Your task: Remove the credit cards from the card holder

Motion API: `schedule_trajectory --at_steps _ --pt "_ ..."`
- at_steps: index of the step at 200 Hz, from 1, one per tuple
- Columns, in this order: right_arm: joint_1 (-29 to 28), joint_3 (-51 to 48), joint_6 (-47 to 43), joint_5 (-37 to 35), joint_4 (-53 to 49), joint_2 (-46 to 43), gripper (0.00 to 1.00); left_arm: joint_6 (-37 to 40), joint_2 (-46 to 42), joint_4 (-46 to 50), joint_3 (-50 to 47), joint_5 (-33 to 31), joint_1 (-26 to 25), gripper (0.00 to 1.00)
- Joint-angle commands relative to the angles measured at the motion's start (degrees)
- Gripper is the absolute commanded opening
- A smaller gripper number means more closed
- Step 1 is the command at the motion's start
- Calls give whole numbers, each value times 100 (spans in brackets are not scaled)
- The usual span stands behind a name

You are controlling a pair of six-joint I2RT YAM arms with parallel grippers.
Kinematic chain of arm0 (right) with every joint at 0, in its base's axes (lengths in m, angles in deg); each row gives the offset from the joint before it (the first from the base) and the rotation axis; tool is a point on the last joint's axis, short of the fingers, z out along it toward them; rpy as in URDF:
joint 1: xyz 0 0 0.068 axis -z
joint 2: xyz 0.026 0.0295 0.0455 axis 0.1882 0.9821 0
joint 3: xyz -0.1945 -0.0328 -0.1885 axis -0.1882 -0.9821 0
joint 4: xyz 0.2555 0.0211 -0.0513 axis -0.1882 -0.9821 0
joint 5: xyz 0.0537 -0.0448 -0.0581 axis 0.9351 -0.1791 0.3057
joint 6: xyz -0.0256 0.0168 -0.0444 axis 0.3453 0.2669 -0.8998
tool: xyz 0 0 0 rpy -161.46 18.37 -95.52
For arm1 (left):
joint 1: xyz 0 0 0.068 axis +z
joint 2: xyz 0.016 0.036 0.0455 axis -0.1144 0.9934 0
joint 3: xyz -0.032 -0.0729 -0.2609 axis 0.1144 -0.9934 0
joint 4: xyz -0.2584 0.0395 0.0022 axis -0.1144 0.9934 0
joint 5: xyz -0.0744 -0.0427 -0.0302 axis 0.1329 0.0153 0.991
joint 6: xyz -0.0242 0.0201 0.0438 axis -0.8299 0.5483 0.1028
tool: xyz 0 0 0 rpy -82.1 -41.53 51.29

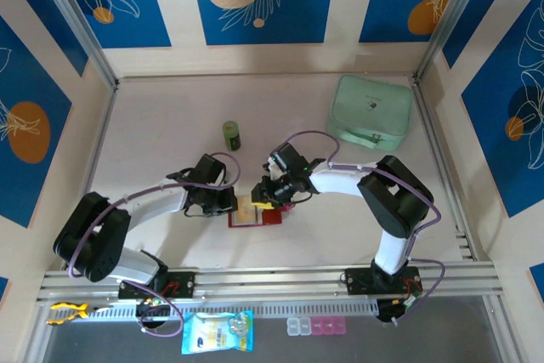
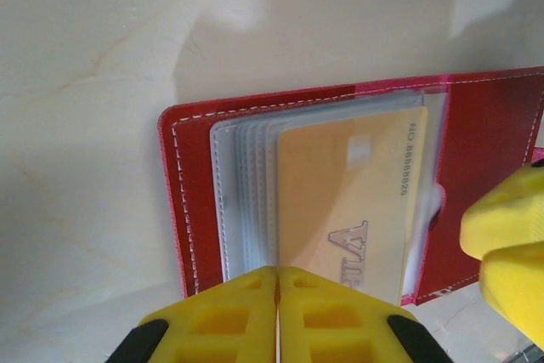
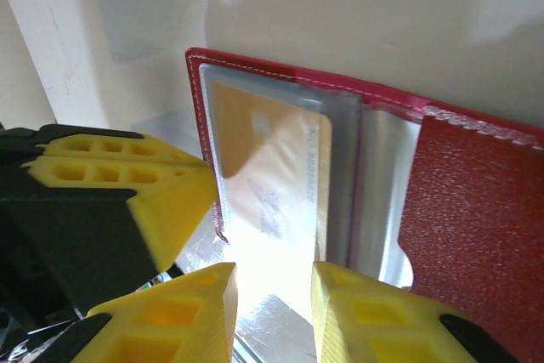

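A: Where is the card holder (image 2: 493,133) from where you stand?

B: It lies open and flat on the bench (image 1: 170,125), close to the middle of the near edge, right between the two arms.

A: And the credit card (image 2: 348,201)?

B: It is a tan-gold one and it sits inside the front clear sleeve (image 2: 242,201). More sleeves are fanned out beside it, towards the holder's stitched red edge. I can't tell whether those hold cards as well.

A: What is the left claw (image 2: 278,282) doing?

B: Its yellow fingers are pressed together with no gap between them. The tips are at the holder's left edge, over the rim of the card and sleeve. I can't tell whether anything is pinched between them.

A: And the right claw (image 3: 272,286)?

B: Its fingers stand apart, with a bright strip of sleeve showing between them. It hovers low over the open holder at the card's end. It holds nothing that I can see.

A: Is there anything else on the bench?

B: A mint-green zip pouch (image 1: 371,110) sits by the far right corner. A small dark green cylinder (image 1: 232,135) stands upright around the middle, well apart from the holder.
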Motion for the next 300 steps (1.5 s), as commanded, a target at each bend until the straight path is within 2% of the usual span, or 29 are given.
schedule_trajectory --at_steps 1,156,198,243,300 --pt "-62 144 -108 94 -206 50 29 37 96 -51 -38 93 -29 9" --pt "-145 336 -118 111 -305 406 28 43 179 -86 -56 145 -29 9" --pt "-152 395 -145 146 -299 462 22 41 186 -95 -52 152 -28 9" --pt "-156 451 -170 147 -353 533 22 36 201 -95 -38 164 -29 9" --pt "-226 634 -394 -421 -1047 398 26 63 217 -36 -47 124 -27 9"
